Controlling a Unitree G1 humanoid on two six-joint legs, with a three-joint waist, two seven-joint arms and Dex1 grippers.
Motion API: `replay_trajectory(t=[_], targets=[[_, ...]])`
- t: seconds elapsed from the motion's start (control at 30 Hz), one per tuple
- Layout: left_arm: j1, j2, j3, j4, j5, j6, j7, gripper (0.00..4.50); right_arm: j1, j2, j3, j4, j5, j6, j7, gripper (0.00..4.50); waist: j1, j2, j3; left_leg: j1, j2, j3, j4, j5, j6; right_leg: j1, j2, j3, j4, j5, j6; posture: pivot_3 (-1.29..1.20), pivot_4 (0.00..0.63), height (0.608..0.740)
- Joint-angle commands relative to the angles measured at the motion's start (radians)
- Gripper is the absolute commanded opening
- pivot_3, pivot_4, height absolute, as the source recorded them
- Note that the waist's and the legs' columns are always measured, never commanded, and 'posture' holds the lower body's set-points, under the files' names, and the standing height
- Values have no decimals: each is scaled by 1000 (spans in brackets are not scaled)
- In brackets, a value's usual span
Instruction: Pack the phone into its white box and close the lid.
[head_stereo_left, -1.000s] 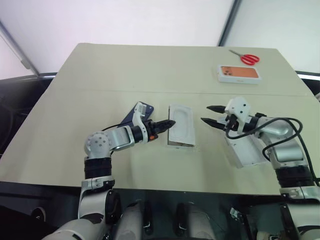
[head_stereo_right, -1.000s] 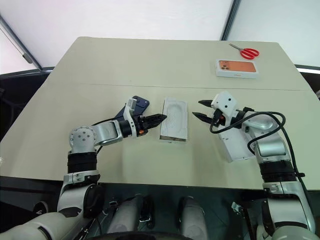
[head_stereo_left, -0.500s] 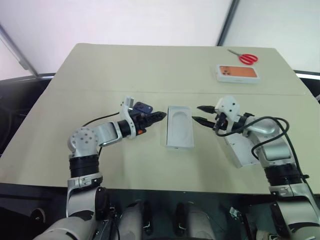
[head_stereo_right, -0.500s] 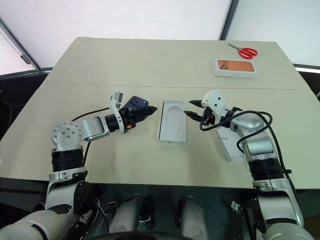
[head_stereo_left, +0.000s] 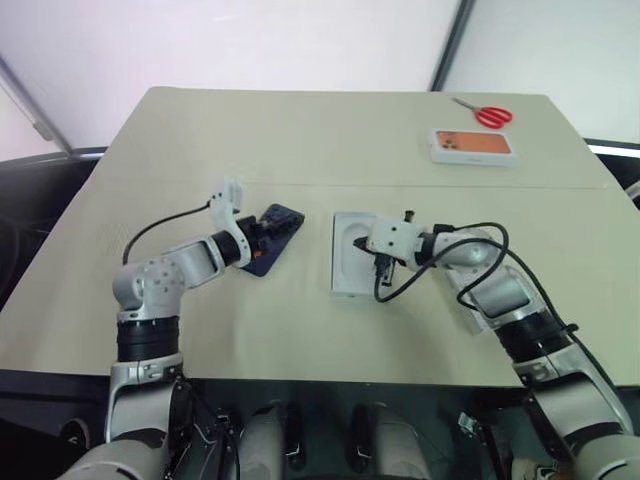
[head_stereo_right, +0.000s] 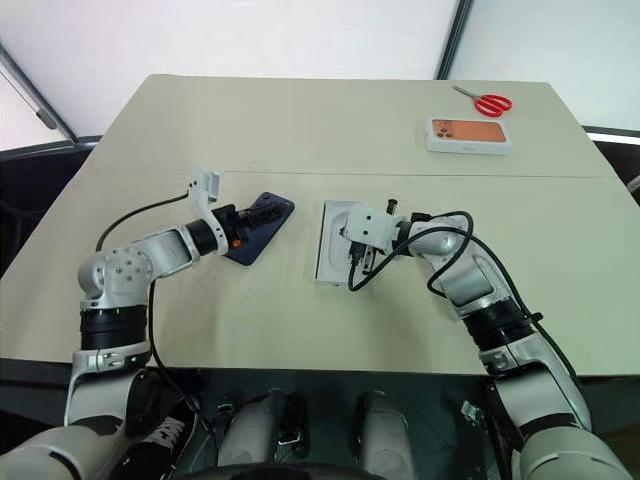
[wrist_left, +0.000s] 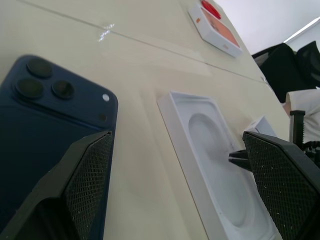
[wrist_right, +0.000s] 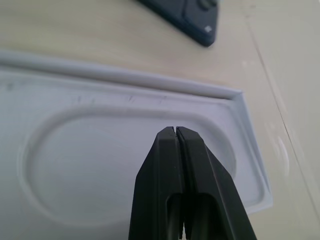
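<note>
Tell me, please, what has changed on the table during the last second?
The right tool swung left onto the white tray and shut, empty. The left tool drew back left, away from the tray, and opened wider over the phone. The phone, orange-picture box and scissors stayed put.

The near middle of the table (head_stereo_left: 330, 150) is the crowded part. The phone (head_stereo_left: 272, 238) lies flat, and the left gripper (head_stereo_left: 262, 232) hovers over it with fingers spread wide. Just beside it, with a bare strip of table between them, sits the white tray (head_stereo_left: 347, 262). The right gripper (head_stereo_left: 381, 272), fingers pressed together, hangs over the tray's hollow, its arm and looping cable (head_stereo_left: 470, 245) barring the way in from the right. Far off at the back right, the orange-picture box (head_stereo_left: 476, 146) and scissors (head_stereo_left: 487, 115) lie close together. The wide stretch of table between them and the tray stands open.
</note>
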Motion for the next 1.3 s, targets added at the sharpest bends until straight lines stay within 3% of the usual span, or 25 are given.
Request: replay_trajectory(t=[0.03,0.53,0.8,0.87,1.07,1.3], targets=[[-5,-5,13,-48,-20,2,-1,4418,-21,17,30,19,-36,-49,9,59,-5,0,0,0,0,0,0,0,0,0,0,0,0,0,0,0,150,738],[20,-19,61,-84,-41,35,47,4418,-66,143,43,109,-57,-79,-16,59,-8,0,0,0,1,0,0,1,-1,0,1,0,0,0,0,0,150,738],[31,-7,56,-93,-28,21,41,4418,-79,110,14,163,-66,-97,-27,59,-5,0,0,0,0,0,0,1,-1,0,1,0,1,0,0,0,150,738],[26,18,65,-79,-21,8,23,4418,-92,107,-10,166,-48,-86,-30,59,-6,0,0,0,0,0,0,1,-1,0,1,0,1,0,0,0,150,738],[-21,201,53,63,45,-27,-94,4418,-124,233,-131,71,133,147,-32,59,-12,0,0,0,1,0,-1,1,-1,-1,2,0,1,0,0,0,150,738],[-69,351,-83,283,160,-83,-333,4418,-142,376,-68,86,114,274,-95,59,-6,0,0,0,0,1,-2,0,-3,-2,2,0,1,0,0,0,150,738]])
